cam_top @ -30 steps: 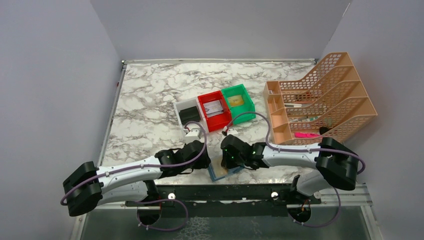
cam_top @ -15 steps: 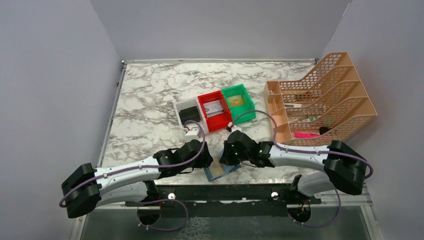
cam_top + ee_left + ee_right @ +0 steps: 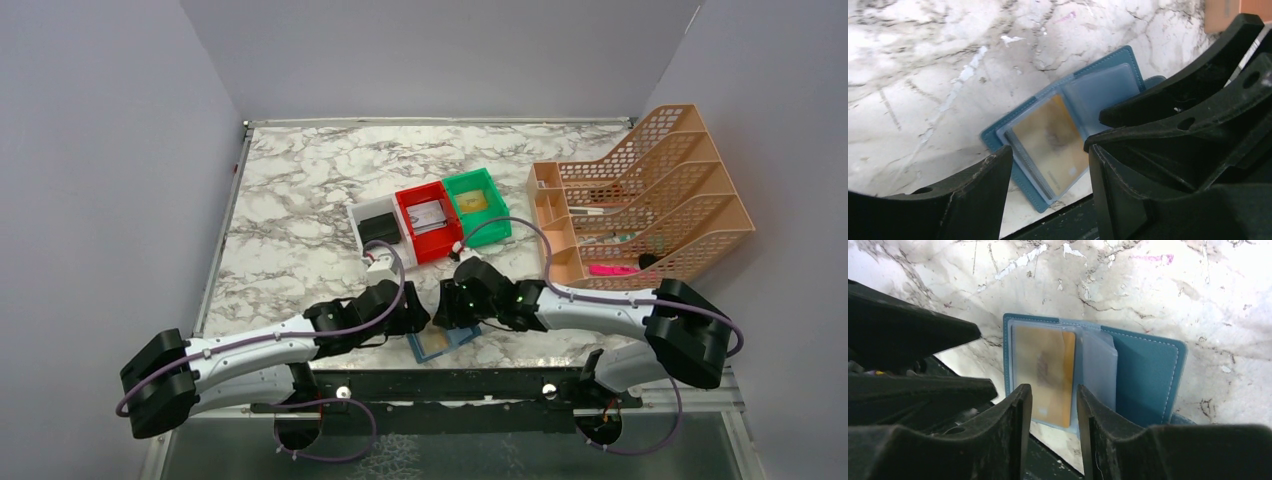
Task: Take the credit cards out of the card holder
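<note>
The teal-blue card holder (image 3: 443, 343) lies open and flat at the table's near edge. An orange-yellow credit card (image 3: 1044, 365) sits behind a clear pocket panel on its left half; the same card (image 3: 1048, 132) shows in the left wrist view. In both wrist views the card holder (image 3: 1108, 65) (image 3: 1145, 375) lies on the marble beyond the fingertips. My left gripper (image 3: 418, 318) (image 3: 1049, 150) hovers over the holder's left side, open, nothing between its fingers. My right gripper (image 3: 445, 308) (image 3: 1053, 388) hangs just above the card pocket, partly open and empty. The two grippers almost meet.
Behind the grippers stand a white bin (image 3: 378, 230) with a black wallet, a red bin (image 3: 428, 222) and a green bin (image 3: 478, 205). A small white box (image 3: 381, 266) is part of the left wrist. An orange file organiser (image 3: 640, 205) fills the right. The black front rail (image 3: 450, 385) borders the holder.
My right gripper has opened from shut and risen a little. The left gripper has opened wider. The card holder still lies spread open, now a little further left.
</note>
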